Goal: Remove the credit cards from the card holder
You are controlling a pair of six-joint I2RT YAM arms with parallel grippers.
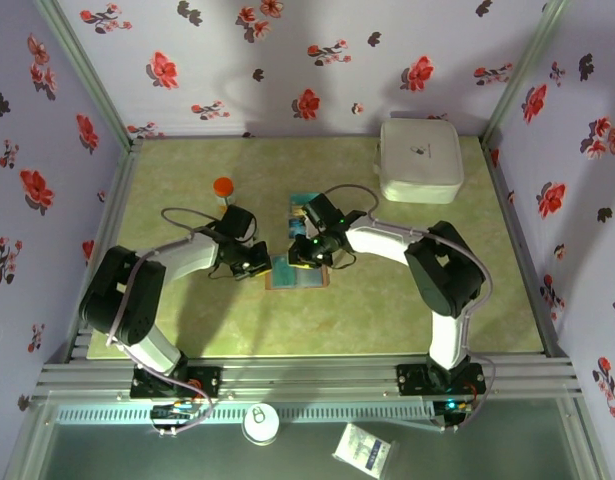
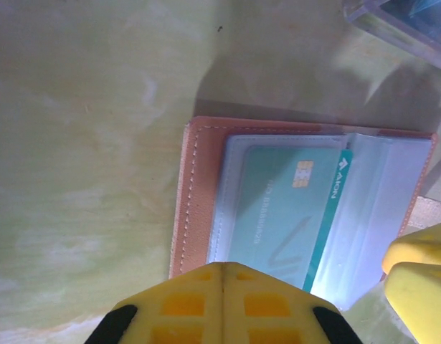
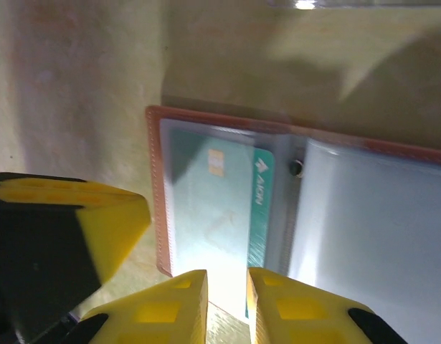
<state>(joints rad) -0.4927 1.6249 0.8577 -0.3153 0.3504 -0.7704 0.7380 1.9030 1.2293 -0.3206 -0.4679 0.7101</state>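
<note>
Right pincer [image 3: 227, 281] was open just a crack, its yellow tips down at the edge of the teal card [image 3: 206, 208], with that edge showing in the gap. We couldn't tell if it actually touched the card. Left pincer [image 2: 221, 278] had its pads pressed tight together with nothing between them, sitting at the wallet's [image 2: 193, 201] leather border, close to the other one. The wallet lay open and flat on the table [image 2: 84, 143] between the two pincers, lining up. The card sat in a clear sleeve on one half, chip up, and the other half's sleeves looked blank to us. A clear tray [image 2: 396, 21] sat just beyond the wallet, with something teal-blue inside that was too blurry to make out.
</note>
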